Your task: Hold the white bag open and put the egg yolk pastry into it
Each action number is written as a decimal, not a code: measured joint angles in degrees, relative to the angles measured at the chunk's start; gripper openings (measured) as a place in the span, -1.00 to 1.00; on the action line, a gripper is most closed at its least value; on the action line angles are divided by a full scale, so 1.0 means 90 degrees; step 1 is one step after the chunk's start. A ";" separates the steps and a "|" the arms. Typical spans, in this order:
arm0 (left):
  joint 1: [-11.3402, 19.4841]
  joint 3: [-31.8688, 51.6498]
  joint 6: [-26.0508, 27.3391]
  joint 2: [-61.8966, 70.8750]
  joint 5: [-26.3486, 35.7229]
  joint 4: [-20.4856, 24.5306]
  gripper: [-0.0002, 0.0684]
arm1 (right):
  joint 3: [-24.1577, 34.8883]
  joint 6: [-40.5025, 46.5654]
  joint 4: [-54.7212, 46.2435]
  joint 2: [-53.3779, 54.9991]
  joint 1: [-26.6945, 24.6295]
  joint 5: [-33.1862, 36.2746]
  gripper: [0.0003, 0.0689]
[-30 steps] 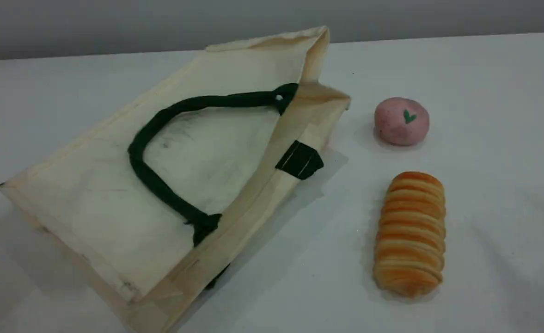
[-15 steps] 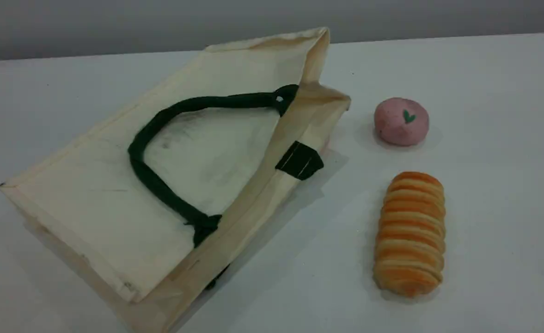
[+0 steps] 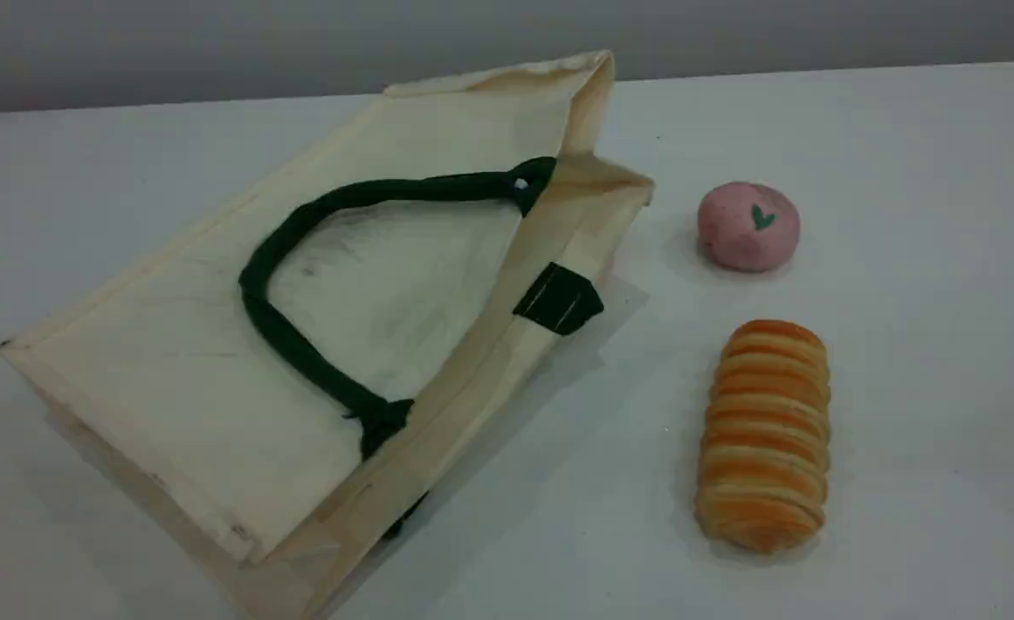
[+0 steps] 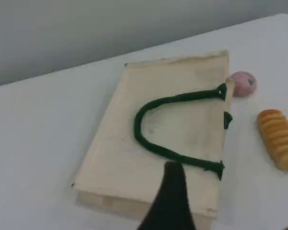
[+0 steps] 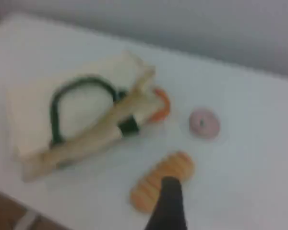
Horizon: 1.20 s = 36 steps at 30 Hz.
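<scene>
The white bag (image 3: 214, 379) lies flat on its side at the table's left, its mouth facing right and nearly closed. Its dark green rope handle (image 3: 300, 215) rests looped on the upper face. The bag also shows in the left wrist view (image 4: 120, 158) and, blurred, in the right wrist view (image 5: 33, 120). The egg yolk pastry is the pink ball with a green heart. The left gripper's dark fingertip (image 4: 173, 177) hangs high above the bag's near edge. High over the striped bread hangs the right gripper's fingertip (image 5: 169, 191). Neither arm shows in the scene view, and nothing is held.
The pink ball with a green heart (image 3: 748, 226) sits right of the bag's mouth. A long striped orange bread roll (image 3: 765, 435) lies nearer the front. The blurred right wrist view shows something orange (image 5: 161, 103) at the bag's mouth.
</scene>
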 joint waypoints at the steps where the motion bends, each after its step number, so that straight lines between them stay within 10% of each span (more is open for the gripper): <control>1: 0.0000 0.0179 0.0070 -0.0162 -0.0041 0.0000 0.72 | 0.0303 -0.0056 0.0000 -0.0053 0.0000 -0.0149 0.67; 10: 0.0000 0.1582 0.0106 -0.0405 -0.0218 0.0000 0.72 | 0.2010 -0.0248 0.0045 -0.0092 0.0000 -0.0899 0.67; 36: 0.0000 0.2139 -0.0296 -0.0400 -0.0631 0.0912 0.72 | 0.2021 -0.0131 0.0004 -0.0098 0.0000 -0.0904 0.67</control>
